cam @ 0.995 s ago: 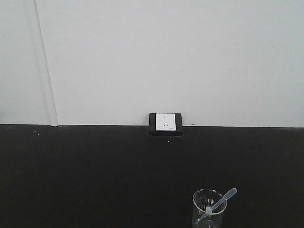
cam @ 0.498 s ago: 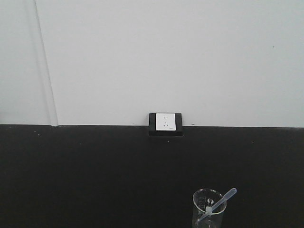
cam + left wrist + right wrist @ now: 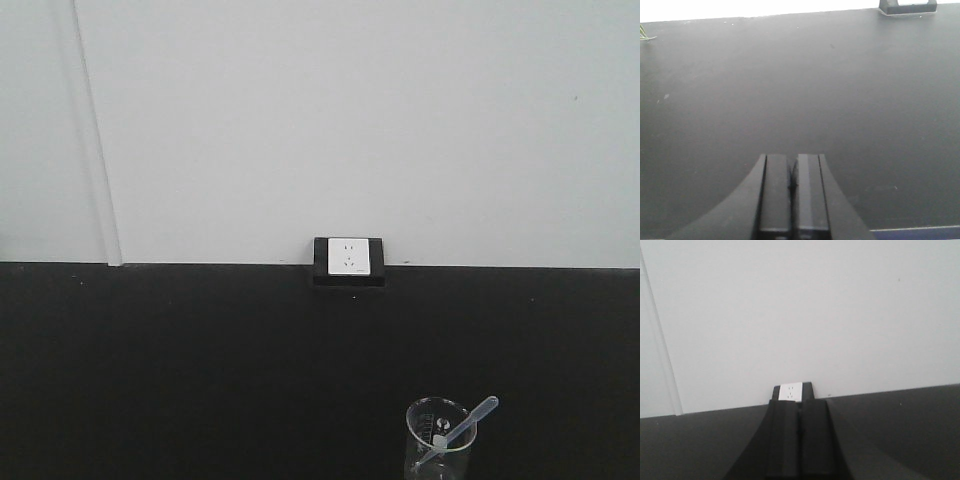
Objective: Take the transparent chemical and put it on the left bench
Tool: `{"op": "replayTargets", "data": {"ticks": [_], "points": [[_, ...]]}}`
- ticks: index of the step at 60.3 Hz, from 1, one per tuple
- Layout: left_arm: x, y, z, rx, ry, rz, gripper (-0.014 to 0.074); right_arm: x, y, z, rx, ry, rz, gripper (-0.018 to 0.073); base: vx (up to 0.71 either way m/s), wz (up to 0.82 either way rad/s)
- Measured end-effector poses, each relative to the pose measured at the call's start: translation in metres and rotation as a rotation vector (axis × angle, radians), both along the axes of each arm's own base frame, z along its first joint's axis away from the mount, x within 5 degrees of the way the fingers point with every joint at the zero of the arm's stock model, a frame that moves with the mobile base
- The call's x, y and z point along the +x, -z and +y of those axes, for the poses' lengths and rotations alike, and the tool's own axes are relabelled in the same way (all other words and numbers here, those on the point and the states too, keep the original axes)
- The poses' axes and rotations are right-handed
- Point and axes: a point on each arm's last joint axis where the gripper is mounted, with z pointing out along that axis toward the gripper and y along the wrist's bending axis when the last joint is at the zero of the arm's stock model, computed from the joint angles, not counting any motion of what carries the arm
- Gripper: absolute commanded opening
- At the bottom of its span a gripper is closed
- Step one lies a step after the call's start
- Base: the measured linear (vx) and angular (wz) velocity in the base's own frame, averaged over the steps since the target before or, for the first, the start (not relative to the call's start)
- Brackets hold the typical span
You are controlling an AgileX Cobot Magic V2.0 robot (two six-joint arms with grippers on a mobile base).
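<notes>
Matte black counter (image 3: 200, 360) fills the lower half, with a plain white wall (image 3: 350, 120) behind it and a white socket (image 3: 348, 257) in a black box sitting right where they meet. At bottom right the transparent chemical (image 3: 470, 422), a whitish pipette, leans in a clear glass beaker (image 3: 455, 460), bulb poking over the rim. The left gripper (image 3: 792, 185) and right gripper (image 3: 799, 430) are both pinched closed, nothing in them.

You have one pipette (image 3: 463, 428), one glass beaker (image 3: 455, 466), one wall socket (image 3: 348, 257) and one black counter (image 3: 200, 370) in front of you. You also see two grippers: the left gripper (image 3: 792, 187) and the right gripper (image 3: 799, 440).
</notes>
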Motion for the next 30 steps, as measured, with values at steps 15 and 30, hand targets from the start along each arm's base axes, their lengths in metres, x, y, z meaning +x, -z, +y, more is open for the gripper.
{"op": "replayTargets", "data": {"ticks": [15,30], "points": [[0.000,0.000,0.000,0.000,0.000,0.000,-0.0003,0.019,-0.069,0.003,-0.168,0.016,0.081,-0.0007,0.00,0.00],[0.000,0.000,0.000,0.000,0.000,0.000,-0.0003,0.053,-0.097,0.008,-0.200,0.011,0.163,-0.0003,0.00,0.00]]}}
